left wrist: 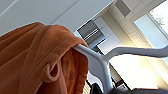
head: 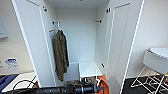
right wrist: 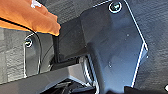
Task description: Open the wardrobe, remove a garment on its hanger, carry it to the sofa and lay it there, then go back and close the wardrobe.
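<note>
The left gripper (head: 99,88) carried the hanger (left wrist: 100,60); its fingers were closed on it. The garment (left wrist: 32,57) could slip off its sloping shoulder. The wardrobe (head: 75,37) stood open.

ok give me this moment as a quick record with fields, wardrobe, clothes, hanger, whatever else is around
wardrobe: tall white wardrobe, both doors open
left inside: olive-green garment hanging at the left of the interior
garment: orange hooded sweatshirt, outside the wardrobe, low at the front of the head view
hanger: thin white hanger, sweatshirt draped over one shoulder
left gripper: at the head view's lower edge, closed on the hanger
beside: white chair on wire legs, right of the wardrobe
</note>
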Robot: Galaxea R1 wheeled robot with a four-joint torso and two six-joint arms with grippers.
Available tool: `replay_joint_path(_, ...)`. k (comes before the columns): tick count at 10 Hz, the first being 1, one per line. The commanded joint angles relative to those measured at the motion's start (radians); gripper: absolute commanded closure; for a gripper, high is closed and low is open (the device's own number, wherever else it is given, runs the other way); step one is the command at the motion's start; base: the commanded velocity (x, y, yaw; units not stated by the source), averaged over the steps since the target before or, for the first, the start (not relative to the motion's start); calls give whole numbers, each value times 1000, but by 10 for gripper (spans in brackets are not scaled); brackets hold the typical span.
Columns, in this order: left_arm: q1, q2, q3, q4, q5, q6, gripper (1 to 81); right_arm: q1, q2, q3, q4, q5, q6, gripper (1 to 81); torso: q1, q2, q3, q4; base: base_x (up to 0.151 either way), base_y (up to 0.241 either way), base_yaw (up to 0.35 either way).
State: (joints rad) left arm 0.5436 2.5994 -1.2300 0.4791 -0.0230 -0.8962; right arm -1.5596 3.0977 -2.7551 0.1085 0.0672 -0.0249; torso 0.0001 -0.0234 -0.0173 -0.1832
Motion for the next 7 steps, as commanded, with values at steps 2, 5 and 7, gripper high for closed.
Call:
replay_joint_path(2,-165,1,63,35,-120,8,811,46,8,8,8,-53,2,10,0,0,0,0,0,0,0)
replay_joint_path(5,-153,-14,64,35,-160,8,811,43,6,8,8,-53,2,10,0,0,0,0,0,0,0)
replay_joint_path(7,-152,-19,64,35,-158,8,811,43,6,8,8,-53,2,10,0,0,0,0,0,0,-42)
